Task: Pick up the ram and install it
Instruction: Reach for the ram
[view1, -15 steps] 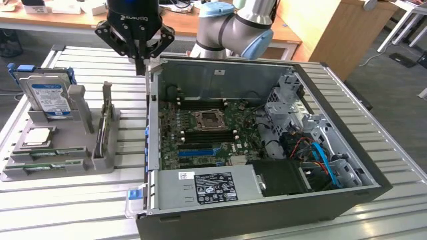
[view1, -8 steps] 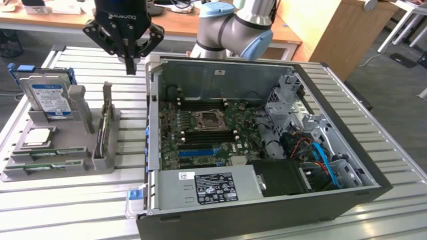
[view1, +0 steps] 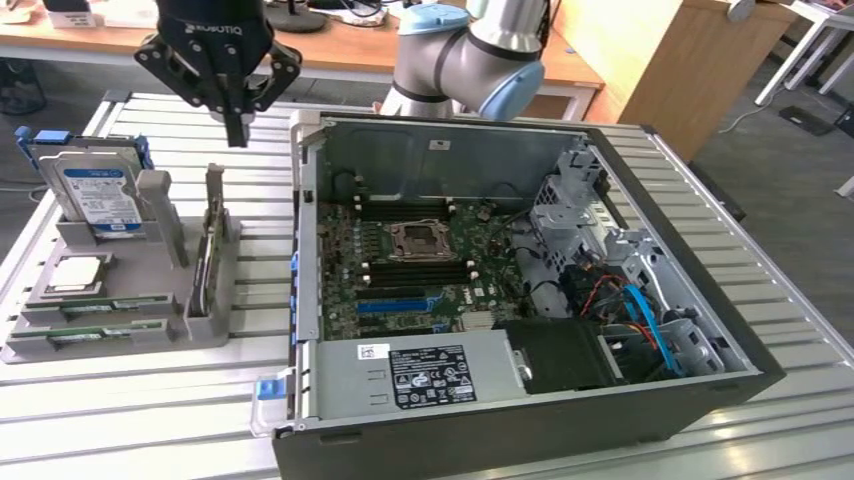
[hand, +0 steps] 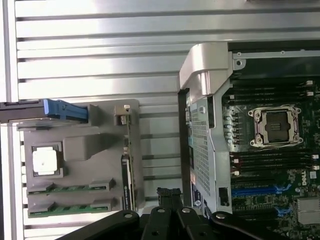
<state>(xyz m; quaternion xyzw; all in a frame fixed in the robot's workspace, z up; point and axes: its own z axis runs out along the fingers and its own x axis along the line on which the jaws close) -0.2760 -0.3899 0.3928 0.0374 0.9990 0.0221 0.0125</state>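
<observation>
Here, at the exterior view's left, a grey holder (view1: 200, 325) is sitting on the slatted metal table (view1: 134, 430), and it is keeping each part in its own pocket. The drive (view1: 100, 195) is standing upright at the far end, the processor (view1: 76, 275) is lying flat nearer, and two green ram sticks (view1: 100, 306) are standing on their long edges in grooves at the near edge. Along the holder's right side an expansion card is standing on its long edge in a narrow slot, probably so that its top edge is open to a grip from above. The gripper (view1: 236, 138) is hanging over the far end of that slot, above the card and apart from it, its fingers pressed together and pinching nothing, so the pickup is not yet done. Further right, just beside the holder, the open case (view1: 534, 430) is lying on its side with the panel off, which is leaving the board facing up. The bare socket (view1: 416, 240) is sitting between rows of black memory slots (view1: 400, 212), which are looking unfilled. The arm (view1: 487, 50) is reaching in from behind the case. Beyond the table a wooden desk (view1: 80, 45) is running along the far side, and grey floor (view1: 787, 170) is showing at the far right.
</observation>
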